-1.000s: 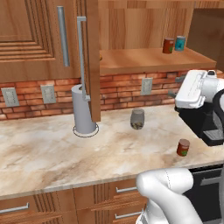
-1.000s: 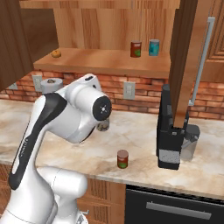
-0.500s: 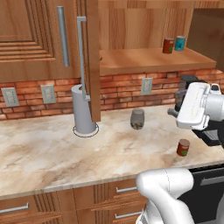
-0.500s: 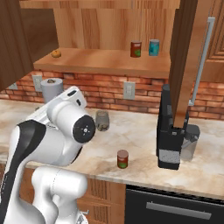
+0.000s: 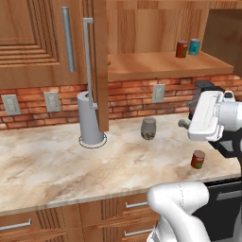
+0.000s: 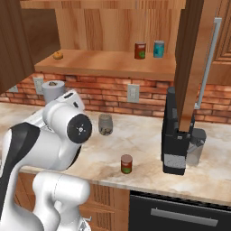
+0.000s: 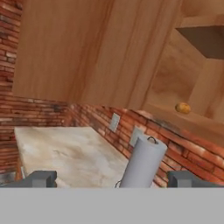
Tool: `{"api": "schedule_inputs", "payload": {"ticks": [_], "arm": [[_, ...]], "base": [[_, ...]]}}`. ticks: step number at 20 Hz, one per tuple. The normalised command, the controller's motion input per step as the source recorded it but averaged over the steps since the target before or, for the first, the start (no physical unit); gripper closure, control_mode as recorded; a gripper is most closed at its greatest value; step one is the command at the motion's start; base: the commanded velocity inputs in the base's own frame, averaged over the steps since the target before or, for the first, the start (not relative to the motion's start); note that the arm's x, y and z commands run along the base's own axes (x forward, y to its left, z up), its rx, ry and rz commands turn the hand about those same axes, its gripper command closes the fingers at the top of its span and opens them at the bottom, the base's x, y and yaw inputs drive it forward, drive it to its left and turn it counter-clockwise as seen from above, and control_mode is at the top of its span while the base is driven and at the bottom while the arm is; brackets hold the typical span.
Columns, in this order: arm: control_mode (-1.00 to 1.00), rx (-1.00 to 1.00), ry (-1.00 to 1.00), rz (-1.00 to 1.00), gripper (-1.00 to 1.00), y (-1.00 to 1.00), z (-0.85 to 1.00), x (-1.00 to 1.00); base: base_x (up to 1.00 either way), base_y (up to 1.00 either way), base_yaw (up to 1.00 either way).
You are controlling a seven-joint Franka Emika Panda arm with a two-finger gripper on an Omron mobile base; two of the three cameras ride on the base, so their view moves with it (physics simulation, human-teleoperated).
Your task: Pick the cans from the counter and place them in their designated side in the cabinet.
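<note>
**Two cans on shelf, one on counter; gripper wide and empty**

The gripper (image 7: 109, 179) stands wide open with nothing between its finger tips (image 7: 40, 178). In the hand view it looks along the counter (image 7: 65, 153) toward a grey paper-towel roll (image 7: 142, 162) and a brick back wall (image 7: 39, 113).

One red can (image 5: 198, 159) stands upright on the counter (image 5: 56, 165) near its front edge, well apart from the arm's hand. A glass jar (image 5: 148, 128) stands further back on the same counter, left of that can and apart from it.

The second red can (image 5: 182, 48) stands upright on the shelf (image 5: 156, 64) of the open cabinet (image 5: 42, 42), just beside a teal can (image 5: 194, 46) on its right. From the right base view, the two sit toward the shelf's right end, and a small orange item (image 6: 57, 55) lies at the left end, well apart from them.

A dark coffee machine (image 6: 176, 135) stands on the counter right of the lower can.
</note>
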Motion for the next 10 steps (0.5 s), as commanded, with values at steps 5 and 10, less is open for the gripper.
{"api": "schedule_inputs", "payload": {"ticks": [5, 10], "arm": [[-1.0, -0.05, 0.37, -0.08, -1.0, 0.0, -0.05, -0.1], [-1.0, -0.13, 0.39, -0.1, -1.0, 0.0, -0.1, -0.13]], "base": [[0.0, 0.0, 0.0], [0.0, 0.0, 0.0]]}}
